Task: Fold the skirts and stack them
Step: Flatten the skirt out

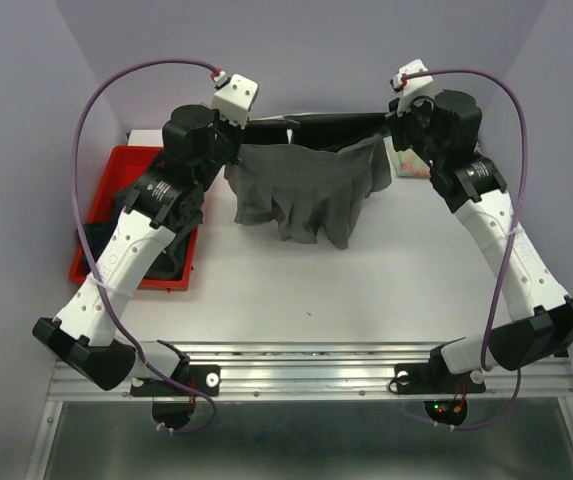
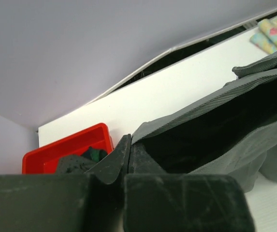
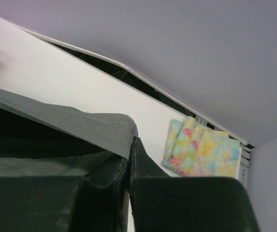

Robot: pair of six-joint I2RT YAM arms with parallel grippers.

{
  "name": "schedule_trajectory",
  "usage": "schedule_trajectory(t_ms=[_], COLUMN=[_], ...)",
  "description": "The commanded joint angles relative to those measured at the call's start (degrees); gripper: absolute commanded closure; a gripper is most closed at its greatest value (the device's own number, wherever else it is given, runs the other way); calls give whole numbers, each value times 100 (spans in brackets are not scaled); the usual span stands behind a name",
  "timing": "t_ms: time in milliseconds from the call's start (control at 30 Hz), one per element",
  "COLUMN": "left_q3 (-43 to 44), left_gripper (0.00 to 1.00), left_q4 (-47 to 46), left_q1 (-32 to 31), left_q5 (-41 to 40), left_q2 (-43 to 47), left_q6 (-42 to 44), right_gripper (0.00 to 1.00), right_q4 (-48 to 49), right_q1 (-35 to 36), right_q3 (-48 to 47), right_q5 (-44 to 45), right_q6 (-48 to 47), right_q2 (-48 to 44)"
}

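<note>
Both pairs of jaws are clamped! The left gripper (image 2: pixel 129 147) pinches one top corner of the dark grey ribbed cloth skirt (image 1: pixel 306 195), the right gripper (image 3: pixel 131 145) the other. It hangs spread between them over the white table (image 1: pixel 386 290), near the folded pastel floral skirt (image 3: pixel 201 151).

Grips the dark grey skirt's (image 2: pixel 215 130) ribbed edge between pressed-together fingers (image 2: pixel 113 163). Behind, on the white tabletop (image 2: pixel 177 92): red plastic bin (image 2: pixel 56 152) at left with dark cloth (image 2: pixel 91 154) inside; folded pastel floral skirt (image 2: pixel 276 31) at far upper right, apart from the grey one.
</note>
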State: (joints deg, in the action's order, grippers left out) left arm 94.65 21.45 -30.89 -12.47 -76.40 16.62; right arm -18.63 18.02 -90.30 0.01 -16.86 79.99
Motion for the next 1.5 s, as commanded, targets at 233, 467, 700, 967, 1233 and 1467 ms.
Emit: schedule_trajectory(t_ms=[233, 467, 700, 967, 1233, 1467], left_q3=[212, -165, -185, 1025, 3329, 2749], left_gripper=[100, 100, 100, 100, 100, 100], left_q4=[-1011, -1266, -2232, -3427, -4448, -5307], left_q1=[180, 180, 364, 1075, 1402, 1525], left_q5=[-854, -801, -907, -582, -19, 366], left_q2=[740, 592, -84, -1701, -3415, -3225], left_q6=[113, 262, 439, 17, 350, 271], right_gripper=[99, 99, 99, 99, 99, 99], right_q4=[-334, -247, 272, 712, 2264, 3540], right_q1=[-220, -220, -334, -765, -818, -985], right_q3=[-1095, -1112, -1611, -3799, -5402, -4037], right_q5=[1836, 1897, 2029, 2178, 2477, 2137], right_q6=[-1346, -1469, -1469, -978, -1328, -652], right_q2=[52, 403, 1439, 3319, 4605, 4027])
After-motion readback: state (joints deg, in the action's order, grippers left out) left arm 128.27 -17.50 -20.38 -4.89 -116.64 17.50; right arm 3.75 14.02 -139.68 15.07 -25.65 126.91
